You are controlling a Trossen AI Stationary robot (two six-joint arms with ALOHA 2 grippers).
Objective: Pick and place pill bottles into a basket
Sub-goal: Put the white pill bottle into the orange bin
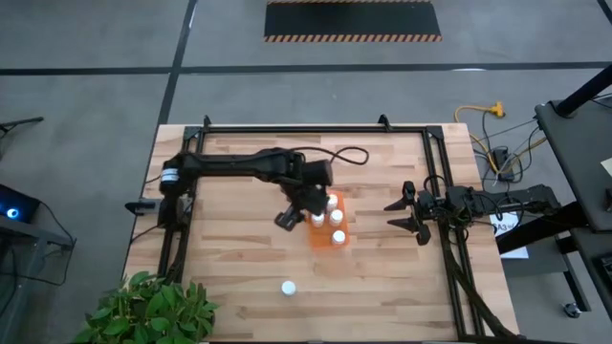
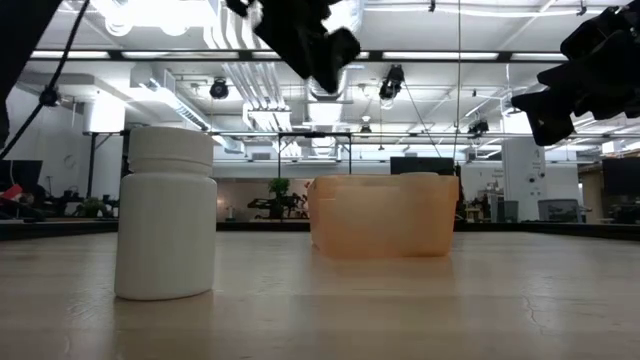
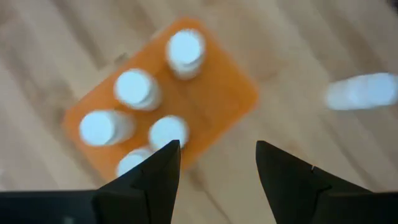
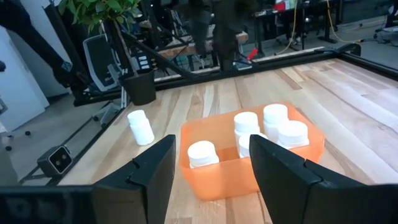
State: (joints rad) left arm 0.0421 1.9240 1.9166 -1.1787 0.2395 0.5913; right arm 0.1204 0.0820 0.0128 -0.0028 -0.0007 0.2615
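Note:
The orange basket (image 1: 320,241) stands upright on the wooden table near its middle, with several white pill bottles (image 3: 134,88) standing inside it. One more pill bottle (image 1: 288,287) stands alone on its base near the table's front edge, large in the low view's foreground (image 2: 165,215). My left gripper (image 3: 217,163) hangs open above the table beside the basket's left side (image 1: 295,212), with nothing between its fingers. My right gripper (image 4: 211,167) waits open at the table's right, pointing level at the basket (image 4: 249,163).
A black frame rail (image 1: 316,127) runs along the table's far edge, and others run down its sides. A potted plant (image 1: 148,311) sits at the near left corner. Bare wood lies between the basket and the loose bottle.

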